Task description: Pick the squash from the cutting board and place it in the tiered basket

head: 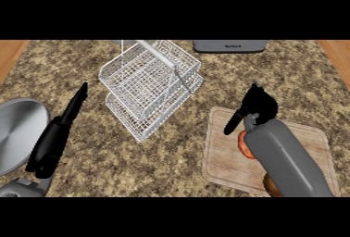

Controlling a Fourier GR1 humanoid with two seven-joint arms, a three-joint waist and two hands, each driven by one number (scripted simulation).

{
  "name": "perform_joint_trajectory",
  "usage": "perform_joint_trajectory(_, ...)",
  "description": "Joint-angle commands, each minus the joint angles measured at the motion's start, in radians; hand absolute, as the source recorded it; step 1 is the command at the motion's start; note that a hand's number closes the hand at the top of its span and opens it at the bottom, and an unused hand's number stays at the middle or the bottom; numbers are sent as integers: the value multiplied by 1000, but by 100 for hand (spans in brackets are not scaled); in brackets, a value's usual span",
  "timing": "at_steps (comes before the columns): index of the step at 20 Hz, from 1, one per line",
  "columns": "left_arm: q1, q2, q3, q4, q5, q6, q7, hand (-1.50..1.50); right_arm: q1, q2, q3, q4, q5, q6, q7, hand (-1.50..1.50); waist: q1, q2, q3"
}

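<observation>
The squash (pixel 242 145) is orange and lies on the wooden cutting board (pixel 226 162) at the right. My right forearm hides most of it; orange shows beside the wrist. My right hand (pixel 256 107) hovers over the board's far edge, beyond the squash, with its fingers relaxed, its thumb pointing down-left and nothing in it. The white wire tiered basket (pixel 150 88) stands tilted at the upper middle, left of the board. My left hand (pixel 67 118) rests at the left, fingers straight and pointing away.
A round grey plate (pixel 17 134) lies at the left edge, beside my left forearm. A grey appliance (pixel 229 46) sits at the far edge of the speckled counter. Wooden strips border the counter at both upper corners.
</observation>
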Motion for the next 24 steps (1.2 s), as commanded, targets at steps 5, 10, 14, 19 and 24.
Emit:
perform_joint_trajectory(5, 25, -24, 4, 3, -6, 11, -17, 0, 22, 135, -66, 15, 79, 151, 238, -150, -15, -3, 0)
perform_joint_trajectory(10, -3, -2, 30, 5, 3, -15, 6, 0, 45, 164, -106, -35, 223, 141, 238, -150, -23, -4, 1)
perform_joint_trajectory(14, 8, -33, 18, 22, -18, 10, 4, 0, 59, 156, -152, -87, 322, 189, 238, -150, -26, 0, 1)
perform_joint_trajectory(19, 58, -17, 29, -8, -7, -16, -39, 0, 155, 210, -199, -182, 395, 236, 238, -150, -13, 2, 2)
perform_joint_trajectory(24, 29, -12, 45, -6, 0, -44, -24, 0, 217, 213, -197, -243, 396, 259, 238, -150, 1, 8, 3)
